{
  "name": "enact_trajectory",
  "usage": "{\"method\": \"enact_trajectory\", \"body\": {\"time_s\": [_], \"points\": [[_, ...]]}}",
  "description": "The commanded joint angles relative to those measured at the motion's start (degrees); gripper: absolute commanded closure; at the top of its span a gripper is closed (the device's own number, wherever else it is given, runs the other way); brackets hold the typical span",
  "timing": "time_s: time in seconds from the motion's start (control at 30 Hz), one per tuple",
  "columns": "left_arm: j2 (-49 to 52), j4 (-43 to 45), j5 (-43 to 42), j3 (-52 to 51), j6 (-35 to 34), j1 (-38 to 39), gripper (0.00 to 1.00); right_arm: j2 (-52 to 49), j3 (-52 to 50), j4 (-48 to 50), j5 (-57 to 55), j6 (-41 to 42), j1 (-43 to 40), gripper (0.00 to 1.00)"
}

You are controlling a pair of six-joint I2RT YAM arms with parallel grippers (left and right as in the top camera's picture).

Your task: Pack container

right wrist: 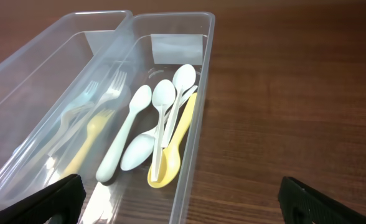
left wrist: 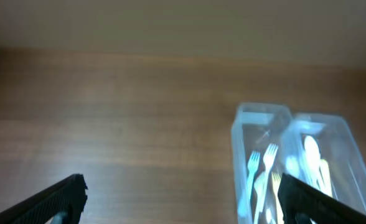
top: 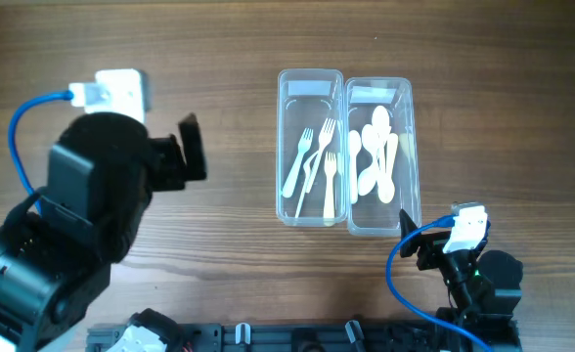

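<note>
Two clear plastic containers stand side by side on the wooden table. The left container (top: 286, 147) holds several white and yellow forks (top: 314, 161). The right container (top: 407, 156) holds several white and yellow spoons (top: 375, 156). The spoons also show in the right wrist view (right wrist: 161, 127), with the forks (right wrist: 89, 124) beside them. My left gripper (top: 192, 149) is open and empty, left of the containers over bare table. My right gripper (top: 417, 235) is open and empty, at the near end of the spoon container (right wrist: 198, 118). In the left wrist view both containers (left wrist: 242, 155) lie at the right.
The wooden table (top: 219, 98) is bare around the containers. A rail with fixtures (top: 268, 337) runs along the front edge. Blue cables (top: 23, 117) hang from both arms.
</note>
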State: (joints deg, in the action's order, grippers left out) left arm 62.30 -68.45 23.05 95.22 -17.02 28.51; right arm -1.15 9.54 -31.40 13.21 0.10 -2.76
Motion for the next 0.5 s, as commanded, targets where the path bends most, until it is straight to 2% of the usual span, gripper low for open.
{"method": "enact_trajectory", "body": {"time_s": [0.0, 0.13, 0.23, 0.47], "points": [[-5.2, 10.0, -8.9, -9.5, 0.1, -10.4, 0.0, 0.9, -0.5, 0.3, -1.0, 0.0, 0.3, 0.0], [-12.2, 22.9, -14.1, -21.8, 0.1, -18.3, 0.0, 0.9, -0.5, 0.3, -1.0, 0.1, 0.3, 0.0], [-19.1, 30.4, -14.4, -32.3, 0.1, -20.9, 0.0, 0.9, -0.5, 0.3, -1.0, 0.1, 0.3, 0.0], [-37.0, 36.5, -15.1, -54.3, 0.1, -21.7, 0.0, 0.9, -0.5, 0.3, -1.0, 0.1, 0.3, 0.0]]}}
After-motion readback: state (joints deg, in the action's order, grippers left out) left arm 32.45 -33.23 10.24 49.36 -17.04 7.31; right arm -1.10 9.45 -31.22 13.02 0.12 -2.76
